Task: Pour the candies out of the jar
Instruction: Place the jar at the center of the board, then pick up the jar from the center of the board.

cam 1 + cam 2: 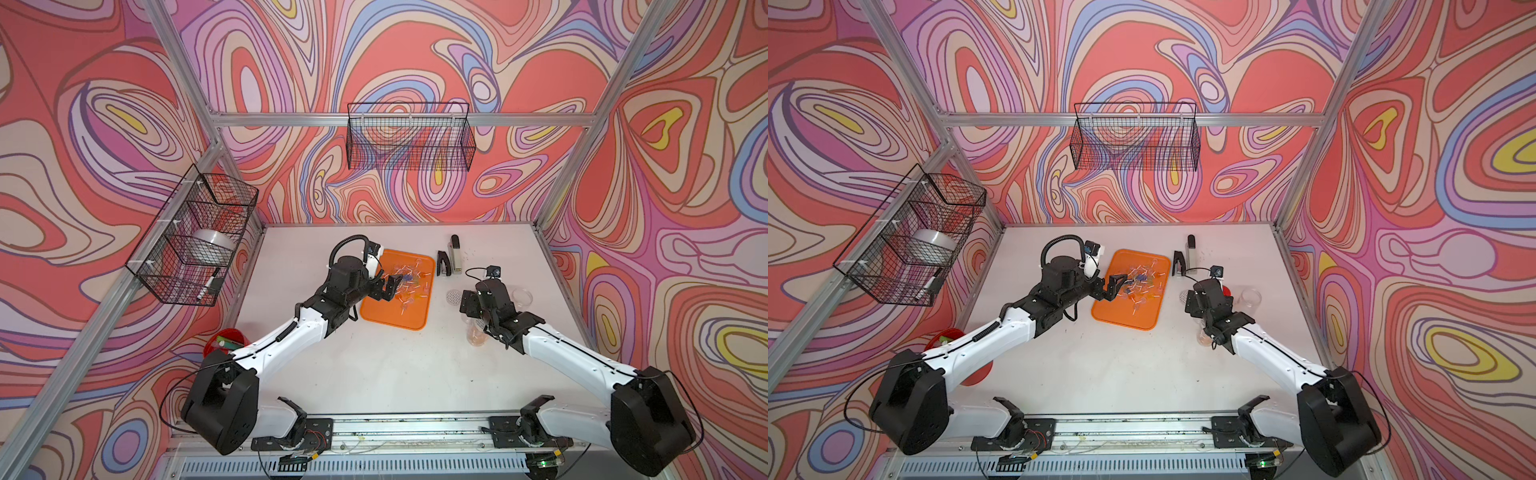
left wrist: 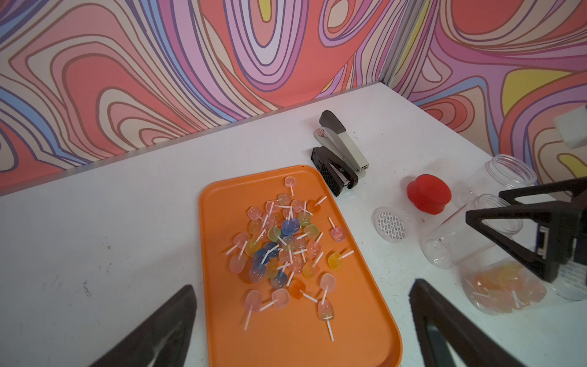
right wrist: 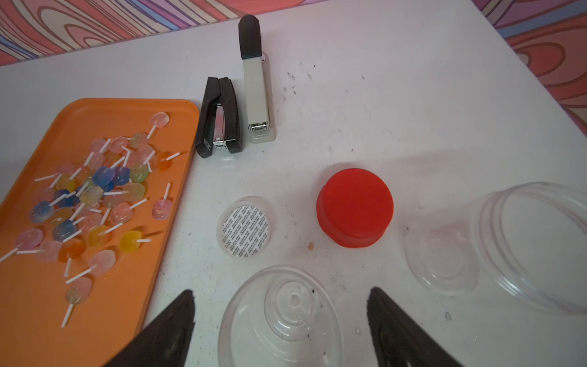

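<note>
The right gripper (image 3: 281,294) is hanging with its jaws spread wide, one finger on either side of an empty jar (image 3: 279,321) that is standing mouth-up at the bottom centre of the right wrist view. Neither finger seems to be touching its wall. The coming move is probably turning on the filled jar (image 2: 503,286). In the left wrist view it is sitting at the lower right of the frame, just beside the empty jar, with orange and yellow candies (image 2: 508,281) showing through its clear wall. In a top view the filled jar (image 1: 475,332) is peeking out just below the right wrist, on the lower side of the gripper. It is looking upright (its mouth is hidden behind the arm, so this is a guess). The right arm is plainly the nearer one. The left gripper (image 2: 305,284), jaws also wide apart and holding nothing, is hovering over the orange tray (image 2: 286,346) at the frame's centre, well apart from that jar. A heap of candies is already lying loose on the tray. Between jars and tray, a red lid (image 3: 354,208) and a small lined disc (image 3: 244,227) are lying on the white table (image 1: 374,365). Two staplers (image 3: 257,79) are lying higher in the frame, and a second empty jar (image 3: 533,248) is at the right edge, so the carry toward the tray is looking fairly crowded.
</note>
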{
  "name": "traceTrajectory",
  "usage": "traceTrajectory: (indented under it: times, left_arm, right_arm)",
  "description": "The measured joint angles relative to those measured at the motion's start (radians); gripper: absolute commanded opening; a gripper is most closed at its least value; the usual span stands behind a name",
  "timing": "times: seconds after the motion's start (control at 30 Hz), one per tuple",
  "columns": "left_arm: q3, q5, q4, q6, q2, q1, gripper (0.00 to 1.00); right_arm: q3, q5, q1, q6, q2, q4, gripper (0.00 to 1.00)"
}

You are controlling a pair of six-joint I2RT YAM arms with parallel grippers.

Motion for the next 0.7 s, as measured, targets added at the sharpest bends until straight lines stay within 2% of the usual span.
traceTrajectory:
  times: [0.03,0.17,0.33,0.6,0.7]
  left_arm:
    - [0.000,-0.002,0.000,0.000,0.000,0.000,1.00]
    - [0.000,-0.002,0.000,-0.001,0.000,0.000,1.00]
    - [0.000,-0.006,0.000,-0.001,0.000,0.000,1.00]
    - [0.000,-0.009,0.000,-0.001,0.000,0.000,1.00]
    - [0.000,-0.009,0.000,-0.001,0.000,0.000,1.00]
  right_arm:
    - [0.031,-0.008,0.000,0.006,0.000,-0.037,0.98]
    - [0.171,-0.038,0.000,0.029,0.019,-0.200,0.98]
    - [0.332,-0.085,0.000,0.064,0.109,-0.443,0.98]
    - [0.377,-0.158,0.000,0.113,0.147,-0.708,0.98]
    - [0.376,-0.172,0.000,0.126,0.147,-0.748,0.93]
